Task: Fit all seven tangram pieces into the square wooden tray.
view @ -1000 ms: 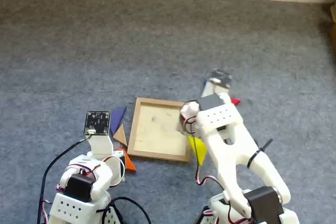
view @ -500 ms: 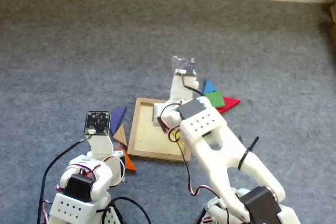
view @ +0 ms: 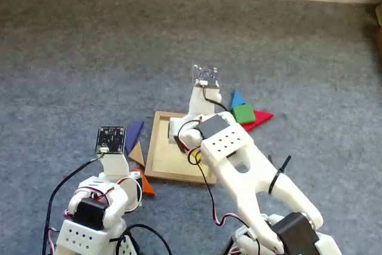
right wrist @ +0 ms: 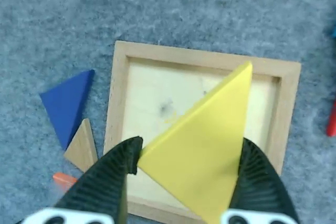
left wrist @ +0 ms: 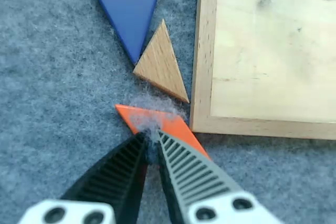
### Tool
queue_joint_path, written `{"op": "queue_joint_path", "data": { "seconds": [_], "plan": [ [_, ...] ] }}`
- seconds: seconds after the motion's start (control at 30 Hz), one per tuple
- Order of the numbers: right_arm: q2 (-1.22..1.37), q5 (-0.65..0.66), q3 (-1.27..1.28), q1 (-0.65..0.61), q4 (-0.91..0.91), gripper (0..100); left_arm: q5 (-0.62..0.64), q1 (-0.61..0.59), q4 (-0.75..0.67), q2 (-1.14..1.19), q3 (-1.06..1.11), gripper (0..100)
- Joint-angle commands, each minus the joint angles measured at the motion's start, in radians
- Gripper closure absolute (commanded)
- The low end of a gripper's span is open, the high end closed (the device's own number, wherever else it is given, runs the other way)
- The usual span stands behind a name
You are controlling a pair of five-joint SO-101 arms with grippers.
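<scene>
**A:** Where is the square wooden tray [view: 150,145]?

**B:** Flat on the grey carpet [view: 89,46], between the two arms in the high view. The right arm [view: 245,165] stretches over its far right part.

**A:** And the right gripper [right wrist: 189,156]?

**B:** Its fingers are partly open and clamp the large yellow triangle [right wrist: 205,145] by two edges. In the right wrist view the triangle hangs over the tray's inner floor. I cannot tell whether it touches the wood.

**A:** What about the left gripper [left wrist: 151,141]?

**B:** Its fingers are fully shut. The tips sit at the edge of the orange flat piece [left wrist: 165,123], where a tuft of grey fluff lies. They do not pinch the piece.

**A:** Where are the other pieces?

**B:** The orange one lies just off the tray's near left corner. The plain wooden triangle [left wrist: 160,69] lies beside the left rim, and the dark blue triangular piece [left wrist: 131,9] lies just beyond it, tip to tip. Past the tray's far right corner, the green square [view: 243,113], the red triangle [view: 261,118] and the small light blue triangle [view: 237,98] cluster close together on the carpet.
</scene>
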Motion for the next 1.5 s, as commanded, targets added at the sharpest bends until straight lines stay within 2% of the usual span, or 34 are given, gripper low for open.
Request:
{"op": "queue_joint_path", "data": {
  "seconds": [0.0,0.23,1.0,1.2,1.47],
  "plan": [
    [-0.002,-0.015,0.001,-0.010,-0.050,86.3,-0.002,0.012,0.002,-0.008,0.021,99],
    [-0.002,-0.015,0.005,-0.007,-0.031,78.4,-0.002,0.012,0.002,-0.008,0.021,99],
    [-0.004,-0.015,0.068,-0.004,-0.022,77.6,-0.002,0.012,0.002,-0.008,0.021,99],
    [-0.004,-0.015,0.091,-0.005,0.012,65.5,-0.002,0.012,0.002,-0.008,0.021,99],
    [-0.015,-0.015,0.093,-0.010,0.018,64.9,-0.002,0.012,0.002,-0.008,0.021,99]
  ]
}}
